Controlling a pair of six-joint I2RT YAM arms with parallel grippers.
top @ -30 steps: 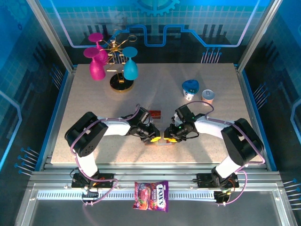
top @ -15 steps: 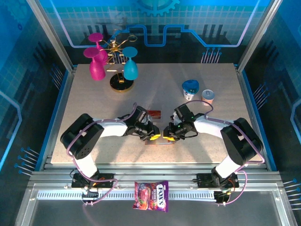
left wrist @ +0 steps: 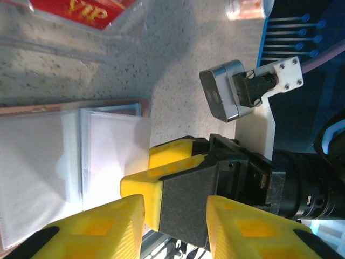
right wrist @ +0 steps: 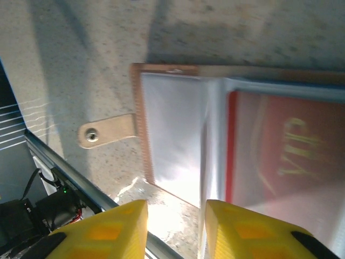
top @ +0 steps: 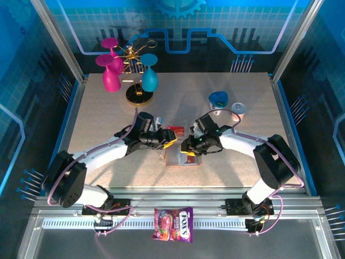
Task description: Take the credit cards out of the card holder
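The brown card holder (top: 179, 159) lies open on the table between my two grippers, its clear pockets (left wrist: 81, 162) facing up. A red credit card (right wrist: 285, 151) marked VIP sits inside one pocket, and the holder's snap tab (right wrist: 105, 132) sticks out to the side. Another red card (top: 177, 130) lies on the table just behind the holder, also in the left wrist view (left wrist: 81, 8). My left gripper (top: 171, 143) hovers open and empty at the holder's back left edge. My right gripper (top: 187, 150) stands open over the holder, a clear pocket edge beside one finger (right wrist: 242, 226).
A gold rack (top: 138, 91) with pink and teal glasses stands at the back left. A blue-lidded tub (top: 218, 101) and a small pink cup (top: 238, 109) stand at the back right. A candy packet (top: 173, 224) lies on the rail below the table's near edge.
My left arm has swung back and left off the holder and its jaws have opened wider. My right gripper shifted slightly back over the holder.
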